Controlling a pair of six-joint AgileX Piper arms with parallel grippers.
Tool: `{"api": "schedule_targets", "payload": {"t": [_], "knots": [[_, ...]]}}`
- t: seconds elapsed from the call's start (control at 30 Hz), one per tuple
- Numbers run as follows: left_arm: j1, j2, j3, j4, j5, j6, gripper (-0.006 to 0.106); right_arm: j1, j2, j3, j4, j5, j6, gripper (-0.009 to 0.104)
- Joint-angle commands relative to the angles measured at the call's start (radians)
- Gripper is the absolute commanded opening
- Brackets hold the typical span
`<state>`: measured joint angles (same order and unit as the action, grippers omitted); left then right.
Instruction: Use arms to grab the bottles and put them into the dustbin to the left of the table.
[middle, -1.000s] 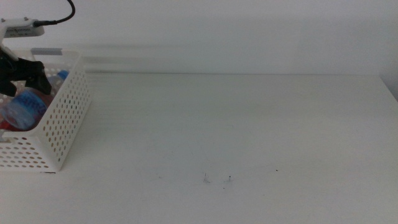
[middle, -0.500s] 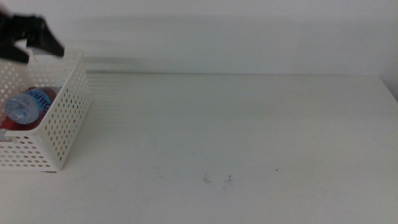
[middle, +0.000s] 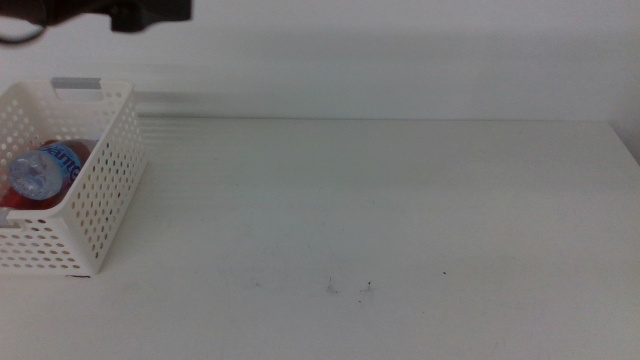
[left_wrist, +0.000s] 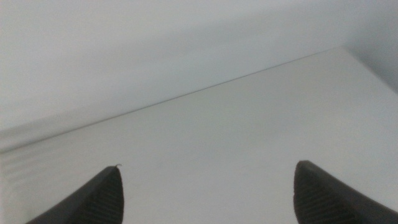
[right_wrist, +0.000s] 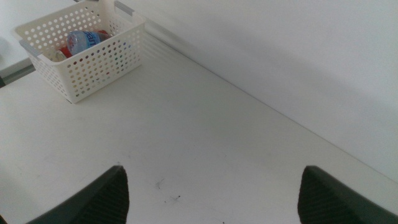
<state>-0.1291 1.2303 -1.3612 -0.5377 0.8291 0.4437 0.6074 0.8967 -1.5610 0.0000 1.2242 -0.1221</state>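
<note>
the left gripper (left_wrist: 205, 186) hangs released above the table (middle: 400, 200), the right gripper (right_wrist: 211, 186) likewise spread, while the water bottle (middle: 45, 168) lies inside the dustbin (middle: 100, 190).

I count one desk (middle: 400, 200), white and plain. On it stands one dustbin (middle: 100, 200), a white basket with holes in its sides. Inside the dustbin I can see two bottles: one clear water bottle (middle: 45, 168) with a blue label, lying on its side, and one red can (middle: 12, 198) under it, of which only a small part shows. A third bottle I cannot make out. I have two tools: my left tool (left_wrist: 208, 196) shows two dark jaws set wide apart, and my right tool (right_wrist: 214, 199) also shows two, wide apart.
</note>
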Motion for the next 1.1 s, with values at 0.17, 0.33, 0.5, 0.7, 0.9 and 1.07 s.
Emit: {"api": "schedule_targets", "payload": {"t": [0.17,0.33,0.5,0.7,0.9,1.07], "knots": [[-0.110,-0.197,0.183,-0.001,-0.187,-0.033,0.094,0.002,-0.002,-0.006,0.007,-0.003,-0.006,0.093],[-0.110,-0.251,0.230,0.048,-0.300,-0.033,0.094,0.002,-0.002,-0.006,0.007,-0.003,-0.006,0.093],[-0.110,-0.275,0.232,0.074,-0.305,-0.029,0.094,0.002,-0.002,-0.006,0.007,-0.003,-0.006,0.093],[-0.110,-0.280,0.232,0.034,-0.329,-0.029,0.094,0.002,-0.002,-0.006,0.007,-0.003,-0.006,0.093],[-0.112,-0.278,0.234,0.167,-0.370,-0.156,0.094,0.002,-0.002,-0.006,0.007,-0.003,-0.006,0.093],[-0.112,-0.324,0.234,0.460,-0.321,-0.415,0.094,0.002,-0.002,-0.006,0.007,-0.003,-0.006,0.093]]}}
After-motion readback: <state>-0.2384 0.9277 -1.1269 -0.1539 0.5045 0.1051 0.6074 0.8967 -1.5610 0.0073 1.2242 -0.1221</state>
